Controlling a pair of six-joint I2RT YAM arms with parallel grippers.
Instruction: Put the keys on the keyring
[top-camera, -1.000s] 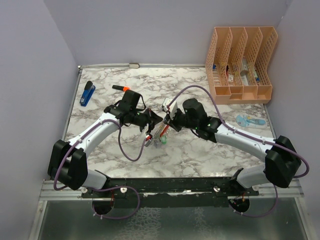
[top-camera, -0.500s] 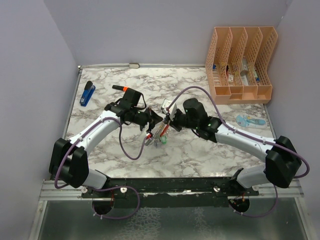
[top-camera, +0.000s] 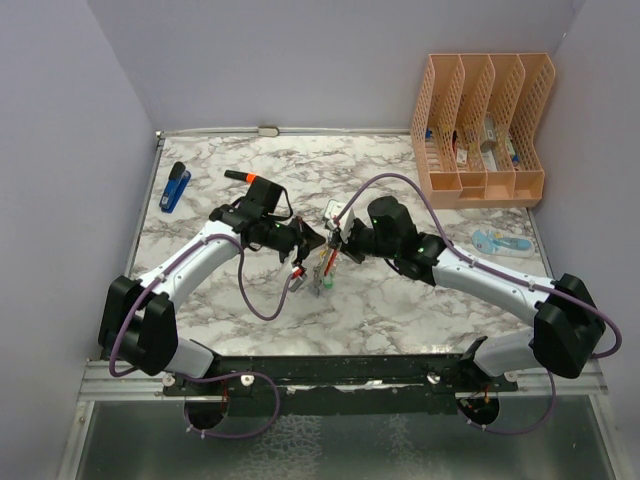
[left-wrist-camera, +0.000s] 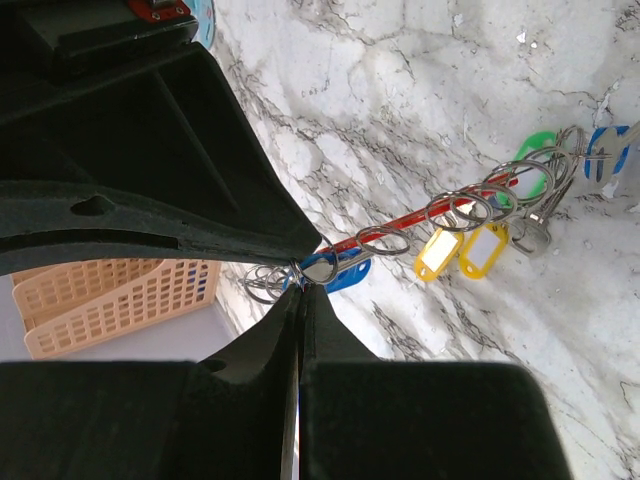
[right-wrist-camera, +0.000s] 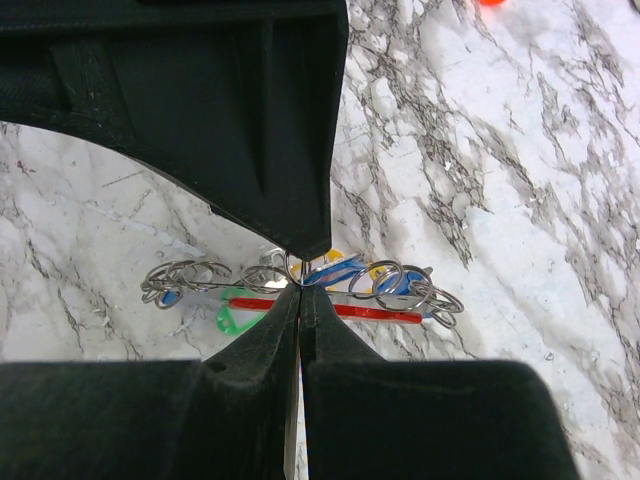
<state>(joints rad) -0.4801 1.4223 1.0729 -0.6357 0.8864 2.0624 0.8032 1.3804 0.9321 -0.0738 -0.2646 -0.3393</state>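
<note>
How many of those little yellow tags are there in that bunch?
2. Both show in the left wrist view, side by side just below the red bar of the keyring: one yellow tag and the other right beside it. More could be hidden among the rings.

**Arm exterior: findings**

The left arm (top-camera: 195, 258) and right arm (top-camera: 490, 280) are wearing white shells between bulky black joint housings (top-camera: 135, 330). A purple cable (top-camera: 393, 178) is running along each arm, looping free near the wrists.
</note>
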